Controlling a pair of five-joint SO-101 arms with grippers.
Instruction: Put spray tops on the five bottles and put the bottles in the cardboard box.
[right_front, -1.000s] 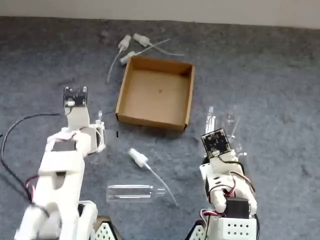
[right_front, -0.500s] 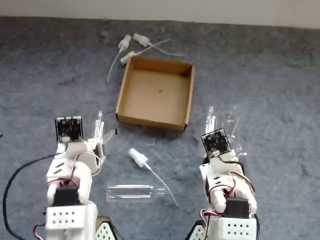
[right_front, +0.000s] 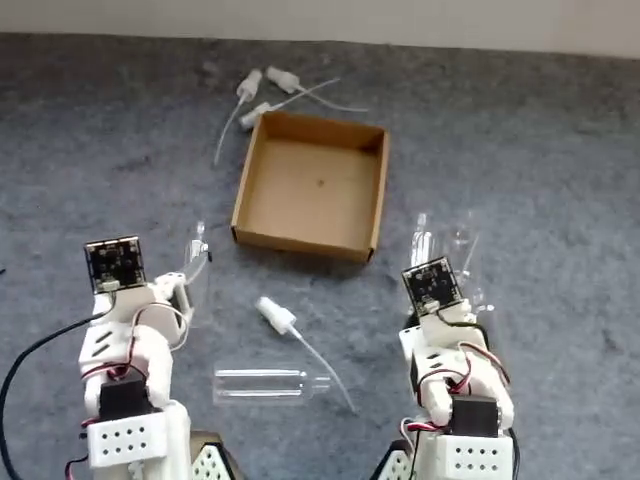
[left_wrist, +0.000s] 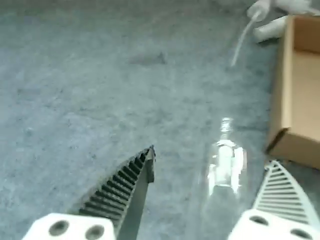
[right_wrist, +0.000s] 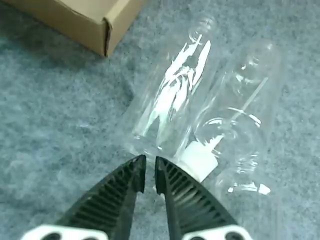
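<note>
jaws of left gripper (left_wrist: 211, 156) gape around a bottle (left_wrist: 227, 162); right gripper (right_wrist: 149, 167) clenched empty beside spray top (right_wrist: 199, 160).

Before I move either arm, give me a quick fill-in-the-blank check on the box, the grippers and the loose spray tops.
1. The cardboard box has ____ bottles inside it.
2. The left gripper is ____, with a bottle lying between its fingers.
3. The right gripper is ____.
4. On the far side of the box from the arms lie ____ spray tops.

Missing words: no; open; shut; three.
</note>
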